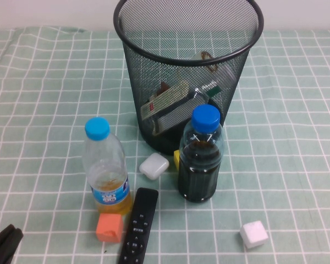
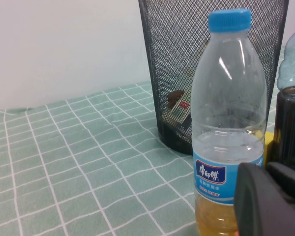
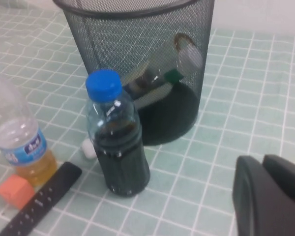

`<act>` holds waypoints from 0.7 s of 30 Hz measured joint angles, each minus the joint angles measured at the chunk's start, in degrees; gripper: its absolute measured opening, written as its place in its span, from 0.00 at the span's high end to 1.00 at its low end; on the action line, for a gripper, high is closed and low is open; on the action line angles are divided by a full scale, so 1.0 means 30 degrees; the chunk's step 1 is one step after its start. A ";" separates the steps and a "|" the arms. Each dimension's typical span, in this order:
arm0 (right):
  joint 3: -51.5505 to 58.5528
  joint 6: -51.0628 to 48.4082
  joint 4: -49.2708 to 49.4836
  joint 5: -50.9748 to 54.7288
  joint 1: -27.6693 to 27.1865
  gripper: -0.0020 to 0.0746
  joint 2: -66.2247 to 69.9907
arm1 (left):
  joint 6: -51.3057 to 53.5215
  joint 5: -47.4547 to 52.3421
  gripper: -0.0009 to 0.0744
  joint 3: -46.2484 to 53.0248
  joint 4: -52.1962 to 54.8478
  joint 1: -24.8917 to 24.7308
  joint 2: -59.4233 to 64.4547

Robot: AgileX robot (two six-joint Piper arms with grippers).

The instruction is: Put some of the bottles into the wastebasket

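The black wire-mesh wastebasket [image 1: 137, 82] stands at the back middle of the checked cloth; it also shows in the left wrist view [image 2: 157, 59] and the right wrist view [image 3: 103, 44]. Through the mesh I see a clear bottle with a green band [image 1: 209, 92] lying inside, and a small one with a brown neck [image 1: 207, 56] leaning high against the far wall. My left gripper [image 1: 4, 243] is shut and empty at the front left corner, just in front of the orange-liquid bottle [image 2: 229, 147]. My right gripper [image 3: 265, 191] is shut and empty, out of the high view.
A light-blue-capped bottle [image 1: 105, 168] and a dark-blue-capped bottle of dark liquid [image 1: 199, 157] stand in front of the basket. Between them lie a white case [image 1: 154, 165] and a yellow block [image 1: 176, 158]. An orange block [image 1: 109, 227], black remote [image 1: 138, 225] and white cube [image 1: 254, 234] lie nearer.
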 joint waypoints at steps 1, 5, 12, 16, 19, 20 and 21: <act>0.0928 0.0052 0.0000 -0.0615 0.0000 0.97 -0.0530 | 0.0000 0.0000 0.99 0.0000 0.0000 0.0000 0.0000; 0.3866 0.0131 -0.0100 -0.1428 0.0000 0.97 -0.1835 | 0.0000 0.0000 0.99 0.0000 0.0000 0.0000 0.0000; 0.6325 0.1869 -0.3255 -0.2732 0.0000 0.97 -0.2209 | 0.0040 0.0000 0.99 0.0000 0.0000 0.0000 0.0000; 0.7789 0.5298 -0.7172 -0.5839 -0.1477 0.97 -0.2768 | 0.0040 0.0000 0.99 0.0000 0.0000 0.0000 0.0000; 0.9534 0.6625 -0.8484 -0.8612 -0.5073 0.97 -0.3685 | 0.0040 0.0000 0.99 0.0000 0.0000 0.0000 0.0000; 1.0204 0.6788 -0.8651 -0.9564 -0.6543 0.97 -0.4181 | 0.0040 0.0000 0.99 0.0000 0.0000 0.0000 0.0000; 1.0745 0.6906 -0.8713 -1.0304 -0.7979 0.97 -0.4754 | 0.0040 0.0000 0.99 0.0000 0.0000 0.0000 0.0000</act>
